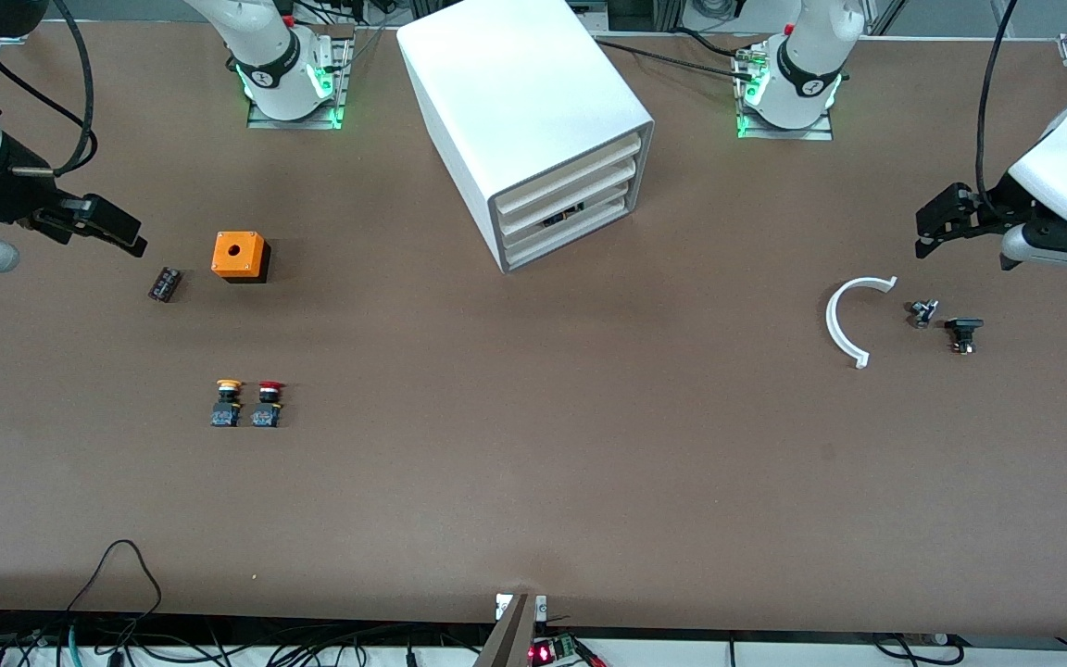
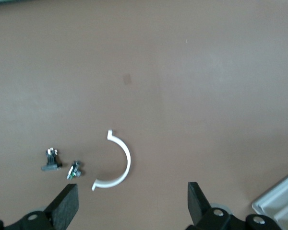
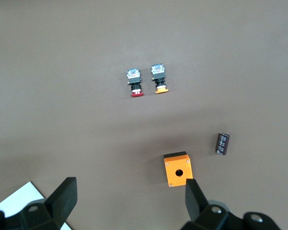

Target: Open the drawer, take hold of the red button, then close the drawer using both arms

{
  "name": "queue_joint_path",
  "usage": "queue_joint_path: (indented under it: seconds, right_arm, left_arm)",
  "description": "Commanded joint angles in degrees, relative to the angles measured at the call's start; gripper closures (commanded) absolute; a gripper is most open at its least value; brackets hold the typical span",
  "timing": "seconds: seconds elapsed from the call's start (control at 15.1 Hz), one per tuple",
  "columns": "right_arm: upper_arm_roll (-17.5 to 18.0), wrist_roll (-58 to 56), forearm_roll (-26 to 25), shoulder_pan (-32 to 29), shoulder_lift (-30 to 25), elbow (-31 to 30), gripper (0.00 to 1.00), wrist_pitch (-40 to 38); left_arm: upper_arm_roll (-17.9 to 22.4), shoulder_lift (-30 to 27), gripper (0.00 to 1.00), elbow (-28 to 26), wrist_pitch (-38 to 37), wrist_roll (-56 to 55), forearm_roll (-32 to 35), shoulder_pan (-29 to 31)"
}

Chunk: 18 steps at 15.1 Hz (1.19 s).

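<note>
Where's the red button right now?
In the front view the red button lies on the table toward the right arm's end, right beside the yellow-capped button, nearer the front camera than the orange box.

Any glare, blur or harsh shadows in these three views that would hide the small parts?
Front view: even light, soft short shadows; the red-capped button reads sharply, and green base lights glow by both arms. Left wrist view: slightly soft, the white curved piece still clear. Right wrist view: sharp, no glare; the orange box casts little shadow.
</note>
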Motion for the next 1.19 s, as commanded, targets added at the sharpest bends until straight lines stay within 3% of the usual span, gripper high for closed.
queue_joint_path:
  seconds: [0.0, 0.27, 0.6, 1.13]
  right_arm:
    - [1.0, -1.8, 0.2, -0.6, -3.2, -1.6, 0.00, 0.2]
    - [0.6, -9.9, -0.3, -0.6, -6.3, -5.2, 0.00, 3.3]
    - [0.9, -11.8, -0.4, -0.6, -3.1, 0.3, 0.00, 2.5]
    - [0.9, -11.2, -0.9, -0.3, -1.9, 2.5, 0.00, 1.4]
  left_arm:
    - [0.4, -1.2, 0.00, -0.6, -3.1, 0.1, 0.0, -0.8]
    - [0.3, -1.0, 0.00, -0.5, -3.1, -2.5, 0.0, -0.9]
    - [0.5, -1.5, 0.00, 0.3, -3.4, -1.8, 0.0, -0.3]
    - [0.6, -1.7, 0.00, 0.3, -6.6, -1.4, 0.5, -0.3]
